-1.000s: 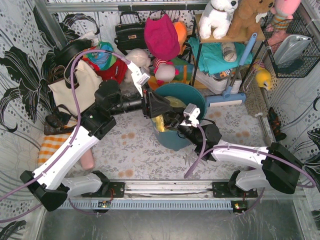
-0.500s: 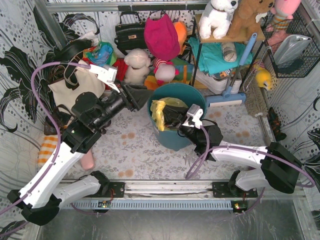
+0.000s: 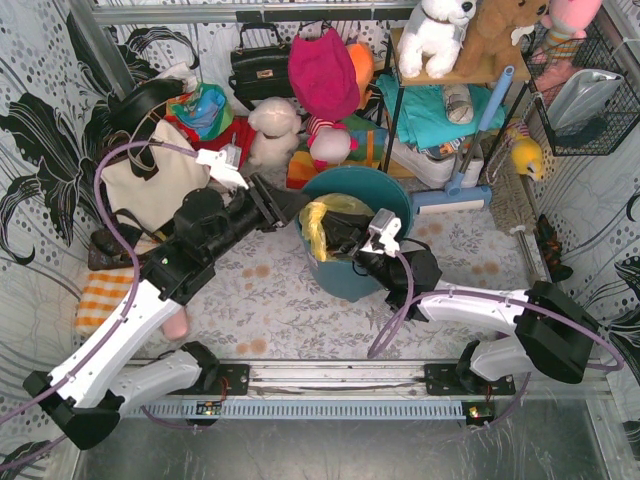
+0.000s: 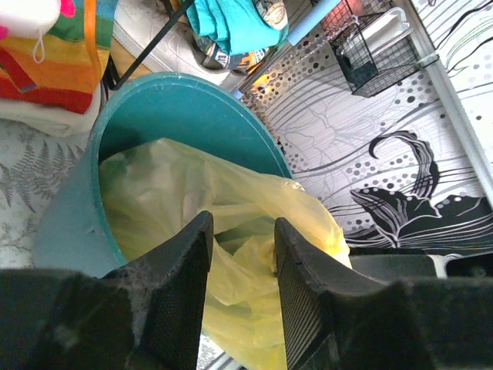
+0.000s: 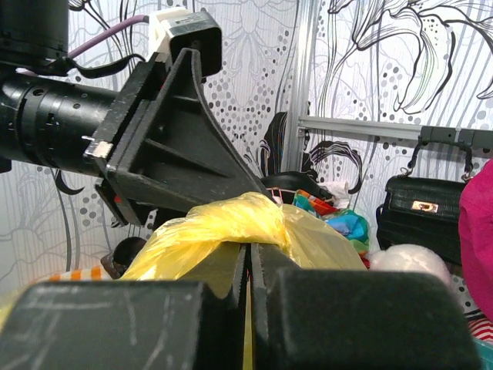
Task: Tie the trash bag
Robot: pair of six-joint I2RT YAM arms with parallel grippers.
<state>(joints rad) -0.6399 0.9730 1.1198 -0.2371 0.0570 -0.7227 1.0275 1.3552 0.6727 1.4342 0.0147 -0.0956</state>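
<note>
The yellow-green trash bag (image 3: 330,215) sits inside the teal round bin (image 3: 345,275) at mid table, its top gathered into a twisted bunch. My right gripper (image 3: 345,240) is shut on that bunch; in the right wrist view the yellow plastic (image 5: 231,223) drapes over the closed fingers. My left gripper (image 3: 295,208) is open at the bin's left rim. In the left wrist view its fingers (image 4: 185,262) straddle a fold of the bag (image 4: 231,223) without pinching it, and the bin (image 4: 185,100) lies beyond.
A cream tote bag (image 3: 150,180) and a dark handbag (image 3: 260,65) stand at the back left with soft toys (image 3: 325,75). A shelf (image 3: 445,110) with cloths and a wire basket (image 3: 585,100) are at the back right. An orange striped cloth (image 3: 100,295) lies at left.
My left arm swung away to the left, then came back right; its open gripper is at the bin's left rim again. My right gripper kept its grip on the bag.
</note>
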